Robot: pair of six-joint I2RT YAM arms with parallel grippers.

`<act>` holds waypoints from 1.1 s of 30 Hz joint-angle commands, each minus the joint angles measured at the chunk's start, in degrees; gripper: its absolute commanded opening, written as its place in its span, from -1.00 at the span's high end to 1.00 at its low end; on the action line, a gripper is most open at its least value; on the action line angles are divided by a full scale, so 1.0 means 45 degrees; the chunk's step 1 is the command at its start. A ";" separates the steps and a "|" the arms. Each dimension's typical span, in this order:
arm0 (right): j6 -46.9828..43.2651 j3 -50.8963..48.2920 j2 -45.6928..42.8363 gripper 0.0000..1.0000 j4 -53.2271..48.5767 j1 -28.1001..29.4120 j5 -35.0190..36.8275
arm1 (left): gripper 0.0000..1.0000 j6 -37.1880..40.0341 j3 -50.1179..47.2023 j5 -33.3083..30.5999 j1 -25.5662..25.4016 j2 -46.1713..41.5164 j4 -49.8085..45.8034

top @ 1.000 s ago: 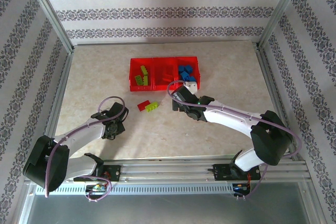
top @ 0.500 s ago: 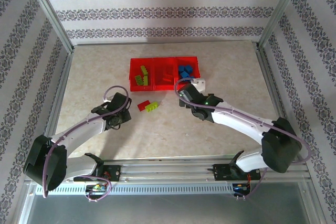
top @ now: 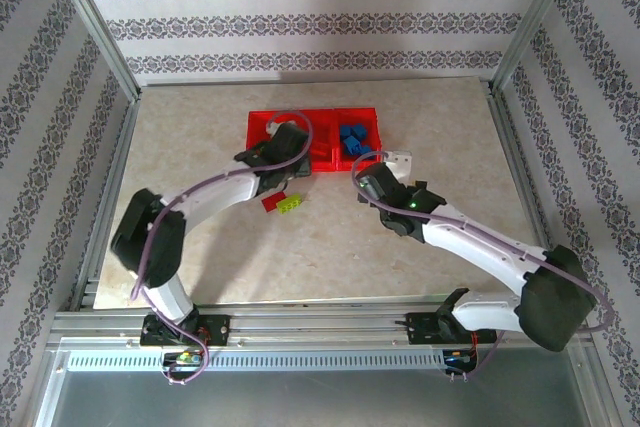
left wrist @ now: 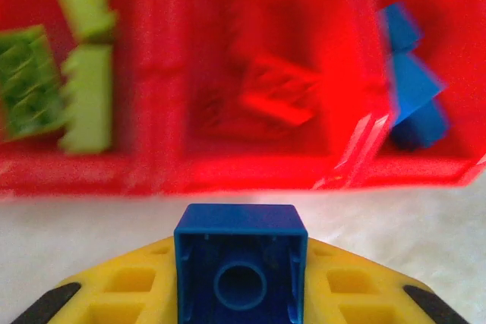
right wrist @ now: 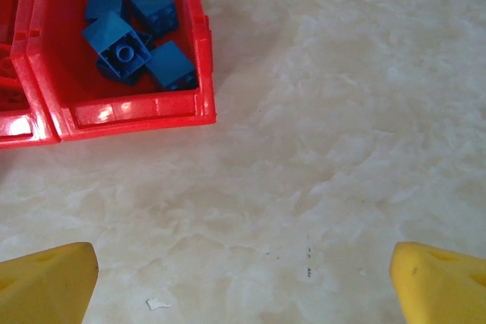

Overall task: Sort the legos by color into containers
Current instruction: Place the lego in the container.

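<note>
– Blue! One blue brick (left wrist: 241, 244) is pinched in my left pincer (left wrist: 241, 286), hollow underside turned to my wrist camera, yellow fingers (left wrist: 114, 297) snug on either side of it.
– Where are you holding it?
– Right at the near wall of the containers (left wrist: 228, 176), the red tray of three joined bins. Seen from my wrist, the brick lines up with the middle bin; seen from above, my arm reaches across the tray's left half.
– What's in the bins?
– Lime green bricks (left wrist: 83, 89) in the left one, red bricks (left wrist: 277, 96) in the middle, and a heap of blue bricks (right wrist: 133, 32) in the right one.
– And your other side?
– My right pincer (right wrist: 243, 294) gapes wide with nothing between its tips, above the bare marbled table (right wrist: 342, 111), just off the tray's near right corner.
– Any strays?
– Two on the table, near the tray's front: a red brick (top: 272, 201) and a lime green brick (top: 291, 204), side by side and touching, just beside my left arm.
</note>
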 commanded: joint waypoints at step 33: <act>-0.0110 -0.0756 -0.1862 -0.97 -0.0545 -0.0286 0.0558 | 0.00 0.3908 1.4429 0.1796 -0.0361 1.0096 -0.3702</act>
